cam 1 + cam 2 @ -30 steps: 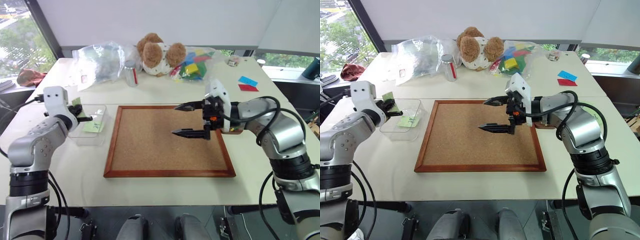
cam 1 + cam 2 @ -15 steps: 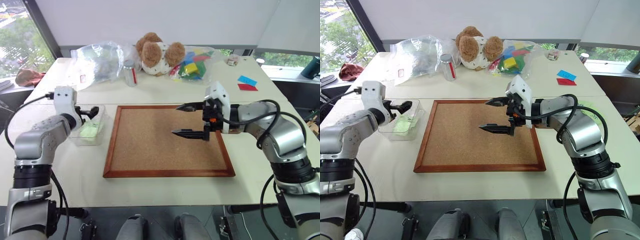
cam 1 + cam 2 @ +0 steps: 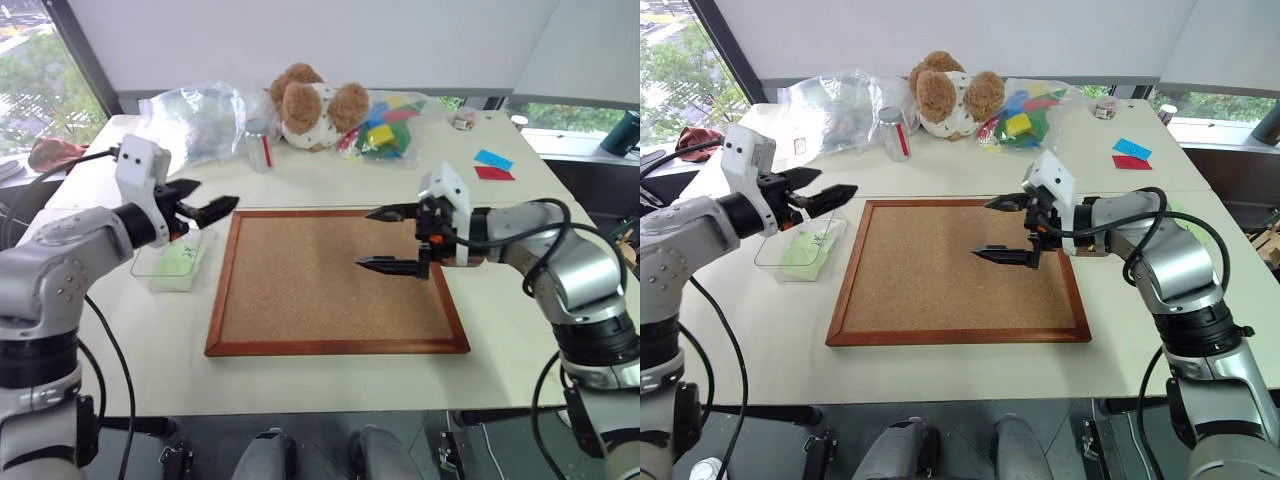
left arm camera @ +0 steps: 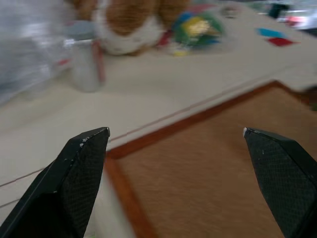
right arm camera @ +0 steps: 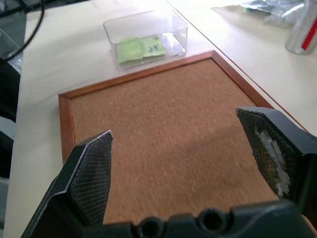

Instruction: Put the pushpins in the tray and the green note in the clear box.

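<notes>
The clear box [image 3: 150, 268] stands on the table left of the corkboard [image 3: 320, 290]. Inside it the green note [image 3: 182, 260] lies flat, and in the right wrist view the green note [image 5: 153, 46] rests beside another green slip. My left gripper [image 3: 207, 197] is open and empty, raised above the box's far right corner and pointing toward the corkboard. My right gripper [image 3: 364, 239] is open and empty, hovering over the right half of the board. The pushpins and the tray are hidden from view.
Along the far edge sit a teddy bear [image 3: 310, 100], clear plastic bags [image 3: 200, 120], a metal can [image 3: 260, 145] and a bag of coloured blocks [image 3: 385, 125]. Blue and red cards [image 3: 493, 165] lie at the far right. A red cloth [image 3: 55, 152] is at the far left.
My left gripper opened and let the green note fall into the clear box, then rose and swung right toward the corkboard. The right gripper shifted slightly right, still open.
</notes>
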